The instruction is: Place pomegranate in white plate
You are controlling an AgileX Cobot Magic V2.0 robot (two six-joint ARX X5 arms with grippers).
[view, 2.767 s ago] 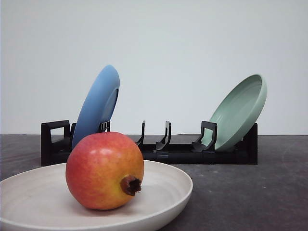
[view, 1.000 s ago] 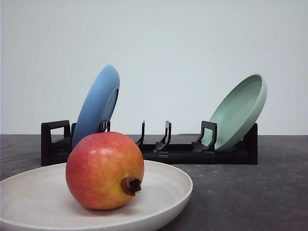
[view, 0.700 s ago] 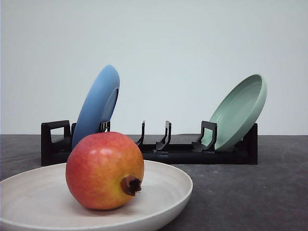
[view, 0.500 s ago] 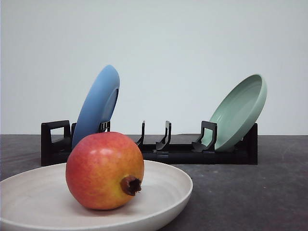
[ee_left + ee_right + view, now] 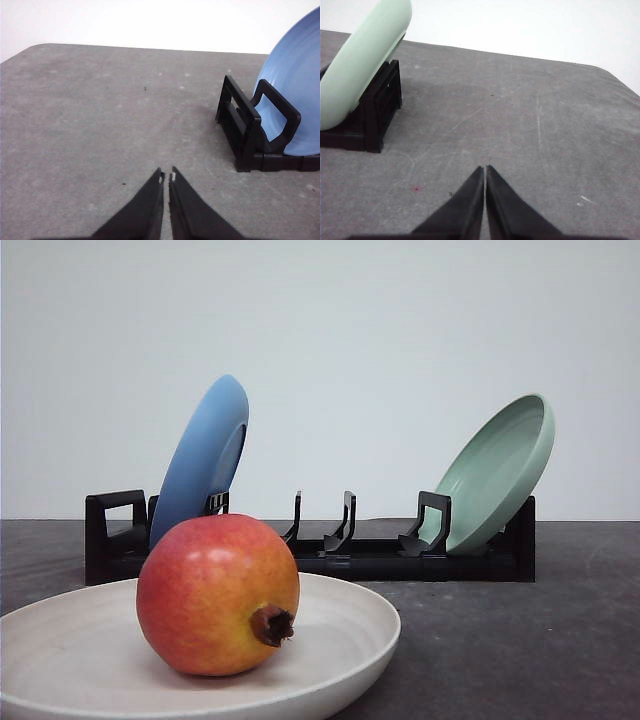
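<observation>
In the front view you see the pomegranate (image 5: 217, 594) resting inside the white plate (image 5: 345, 630) near the table's front edge, crown toward the camera; I judge it placed. In the left wrist view the left gripper (image 5: 166, 176) is nearly closed and empty above bare table beside the black rack (image 5: 250, 132). In the right wrist view the right gripper (image 5: 485, 169) is closed, holding nothing.

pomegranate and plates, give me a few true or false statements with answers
1. The pomegranate rests in the white plate. True.
2. The blue plate lies flat on the table. False: it leans upright in the black rack.
3. The left pincer grips the fruit. False: it is shut on nothing.
4. The green plate sits at the rack's right end. True.
5. The right pincer is wide open. False: it is shut.
</observation>
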